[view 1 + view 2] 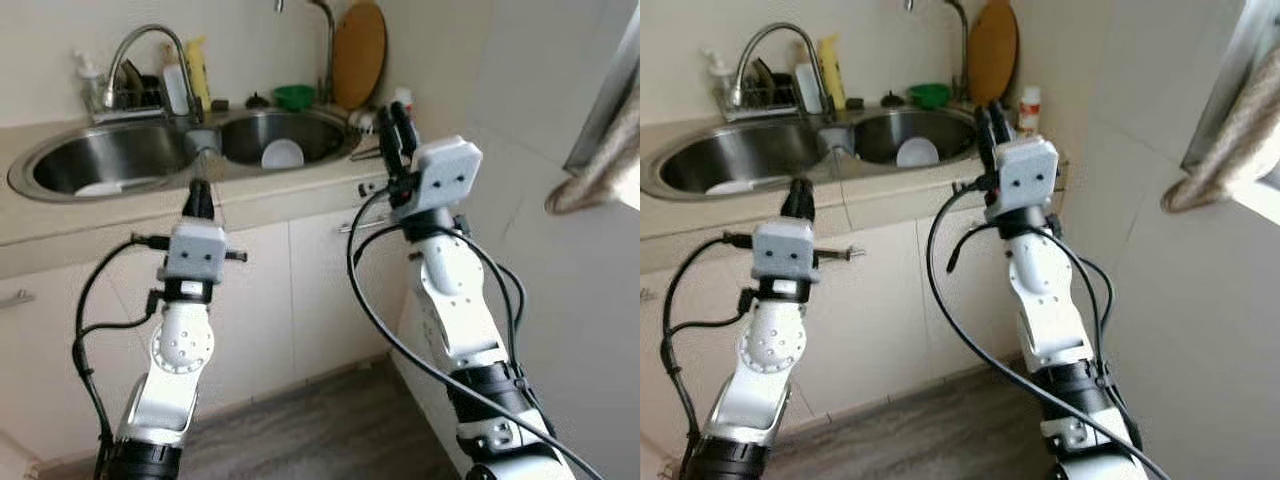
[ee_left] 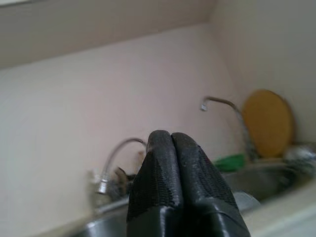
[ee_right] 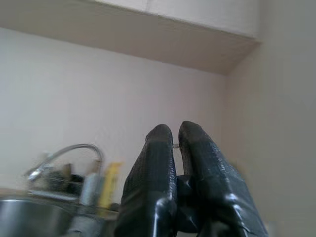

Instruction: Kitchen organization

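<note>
1. We stand before a double sink (image 1: 60,150) set in a pale counter, both our arms raised in front of the cabinet doors (image 1: 270,300).
2. Our left gripper (image 2: 170,140) hangs just short of the counter's front edge, level with the divider between the two basins; its fingers are pressed together and hold nothing.
3. Our right gripper (image 3: 173,131) is raised near the counter's right end, by the wall; its fingers sit nearly together with a thin gap at the tips, and hold nothing.
4. A white bowl (image 1: 283,154) lies in the right basin, beyond both grippers and touched by neither.
5. A white plate (image 1: 100,187) lies in the left basin.
6. Behind the sink stand a curved faucet (image 1: 150,45), a yellow bottle (image 1: 198,72), a green bowl (image 1: 294,96) and a round wooden board (image 1: 359,52) leaning against the wall.
</note>
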Available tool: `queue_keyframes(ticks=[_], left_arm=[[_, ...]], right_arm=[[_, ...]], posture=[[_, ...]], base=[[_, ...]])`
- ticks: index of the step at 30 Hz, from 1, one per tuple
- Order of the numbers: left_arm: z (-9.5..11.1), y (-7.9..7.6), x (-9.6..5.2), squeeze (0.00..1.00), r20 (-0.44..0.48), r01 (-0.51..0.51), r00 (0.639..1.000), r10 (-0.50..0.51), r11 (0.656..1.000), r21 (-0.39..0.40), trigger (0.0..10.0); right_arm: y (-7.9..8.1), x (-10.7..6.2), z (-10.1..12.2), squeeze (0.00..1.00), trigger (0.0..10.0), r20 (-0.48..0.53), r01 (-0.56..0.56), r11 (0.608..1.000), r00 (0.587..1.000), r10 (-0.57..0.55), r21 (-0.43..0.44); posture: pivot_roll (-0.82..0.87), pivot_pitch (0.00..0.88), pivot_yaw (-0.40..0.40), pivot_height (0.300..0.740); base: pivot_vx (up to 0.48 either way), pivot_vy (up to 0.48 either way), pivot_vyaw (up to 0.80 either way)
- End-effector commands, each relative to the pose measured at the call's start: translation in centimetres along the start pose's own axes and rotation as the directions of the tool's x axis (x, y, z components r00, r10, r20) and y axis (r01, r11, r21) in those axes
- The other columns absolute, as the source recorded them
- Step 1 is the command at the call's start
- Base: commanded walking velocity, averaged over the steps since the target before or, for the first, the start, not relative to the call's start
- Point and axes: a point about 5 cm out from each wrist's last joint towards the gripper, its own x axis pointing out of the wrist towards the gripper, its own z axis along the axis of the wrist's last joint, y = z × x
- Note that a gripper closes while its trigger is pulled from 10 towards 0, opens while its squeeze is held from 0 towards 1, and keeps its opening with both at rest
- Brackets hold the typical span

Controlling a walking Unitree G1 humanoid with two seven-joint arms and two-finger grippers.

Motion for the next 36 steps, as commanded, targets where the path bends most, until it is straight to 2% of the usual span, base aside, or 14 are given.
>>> queue_keyframes(ticks=[1,8,15,36], left_arm=[[0.0,0.16,0.16,0.0,-0.008,-0.005,1.0,0.005,1.0,0.002,10.0],[0.27,0.15,0.32,0.0,-0.006,-0.005,1.0,0.005,1.0,0.0,10.0],[0.3,0.21,0.44,0.0,-0.005,-0.007,1.0,0.007,1.0,0.0,10.0],[0.29,-0.12,0.49,0.0,-0.01,0.001,1.0,-0.001,1.0,-0.004,10.0]], right_arm=[[0.46,0.6,0.59,0.0,10.0,0.028,-0.035,0.999,0.999,0.035,0.003],[0.8,0.74,0.33,0.0,10.0,0.01,-0.067,0.998,0.998,0.067,-0.005],[0.62,0.75,0.28,0.0,10.0,0.014,-0.045,0.999,0.999,0.045,0.021],[0.35,0.93,-0.04,0.0,10.0,0.003,-0.044,0.999,0.999,0.044,0.027]], posture=[[-0.03,0.0,-0.023,0.74],[-0.03,0.0,-0.022,0.74],[-0.03,0.0,-0.023,0.74],[-0.03,0.0,-0.024,0.74]], base=[[0.382,0.0,0.0],[0.38,0.0,0.66],[0.382,0.0,0.8],[0.38,0.0,0.0]])
